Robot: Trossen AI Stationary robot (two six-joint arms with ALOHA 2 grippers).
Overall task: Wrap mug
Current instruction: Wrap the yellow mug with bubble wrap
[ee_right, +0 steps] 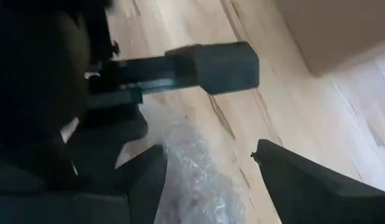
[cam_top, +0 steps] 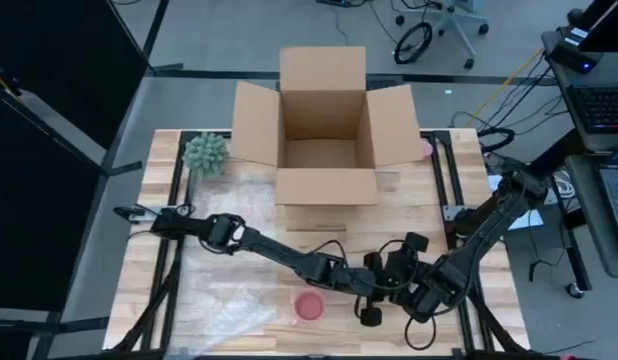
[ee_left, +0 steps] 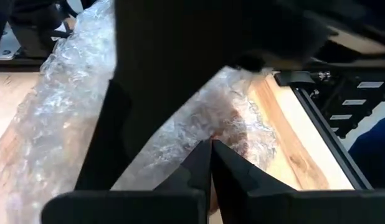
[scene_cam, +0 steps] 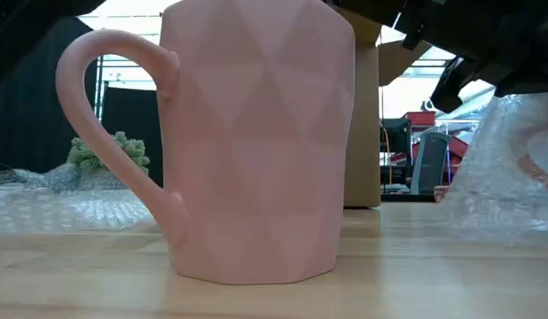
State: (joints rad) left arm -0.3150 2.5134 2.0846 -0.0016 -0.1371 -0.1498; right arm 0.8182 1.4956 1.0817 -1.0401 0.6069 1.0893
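A pink faceted mug (cam_top: 309, 306) (scene_cam: 256, 142) stands upright on its base near the table's front edge, and no gripper touches it. To its right, both arms meet over a bundle of bubble wrap (scene_cam: 509, 177) with something pink inside. My left gripper (ee_left: 211, 149) is shut at the wrap (ee_left: 199, 118). My right gripper (ee_right: 205, 168) is open, its fingers standing on either side of the crumpled wrap (ee_right: 195, 171); whether they touch it I cannot tell. My left gripper has its shut fingertips (ee_left: 202, 155) on a crumpled part of the bubble wrap (ee_left: 220, 127), over the pinkish shape inside. It seems to pinch the wrap at the free ends of the fingers. How many layers it has does not show.
An open cardboard box (cam_top: 324, 130) stands at the far middle of the table. A green spiky plant (cam_top: 205, 153) is at the far left. More clear bubble wrap (cam_top: 224, 300) lies flat on the near left. Metal rails (cam_top: 454, 190) run along the right side.
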